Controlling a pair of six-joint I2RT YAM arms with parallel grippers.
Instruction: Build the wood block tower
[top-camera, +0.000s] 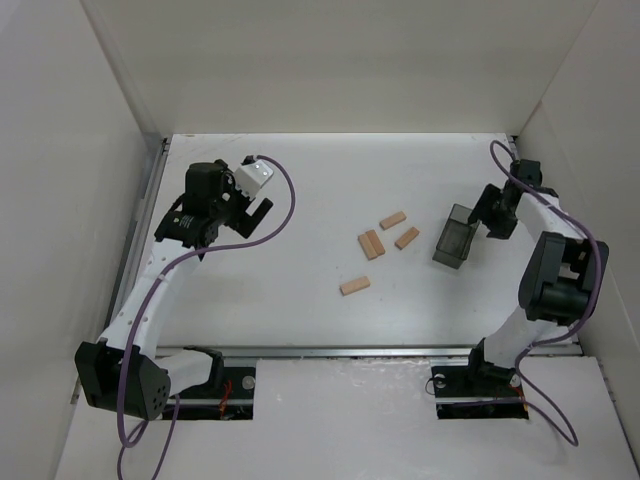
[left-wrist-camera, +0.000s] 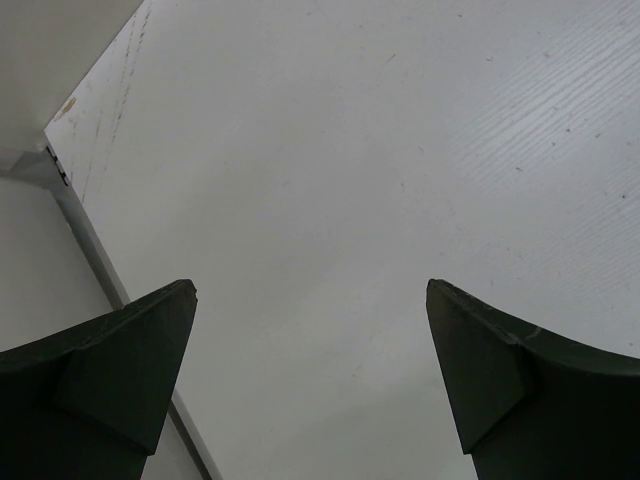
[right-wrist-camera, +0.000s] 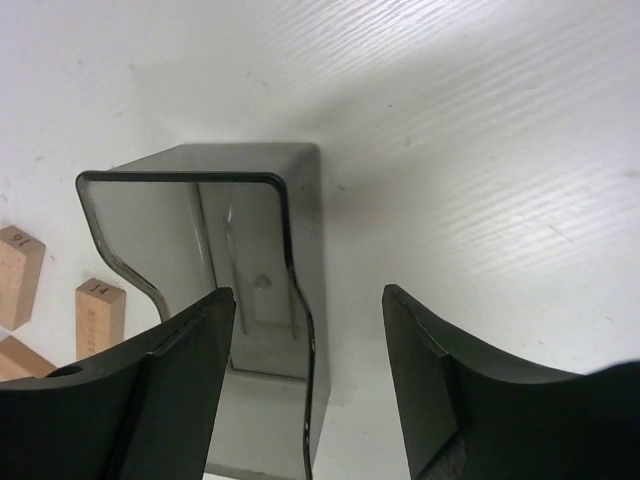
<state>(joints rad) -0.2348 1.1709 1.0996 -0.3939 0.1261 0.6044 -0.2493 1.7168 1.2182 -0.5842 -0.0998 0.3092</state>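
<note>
Your right gripper (right-wrist-camera: 308, 292) straddles the smoky translucent bin (right-wrist-camera: 180, 230) wall, unclamped; left gripper (left-wrist-camera: 310, 285) splayed wide; tan rectangular planks (top-camera: 372, 244) lie flat.

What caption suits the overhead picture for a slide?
Loose wooden planks lie unstacked on the white table; the right end effector hangs at the edge of a grey bin.

the planks (top-camera: 372, 244) are light tan, the bin (top-camera: 455, 243) smoky grey, the table (top-camera: 300, 260) white.

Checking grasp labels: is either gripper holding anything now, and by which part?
Nothing held. Left gripper open over the table. Right gripper open, jaws astride one side wall of the grey bin, gaps showing both sides.
</note>
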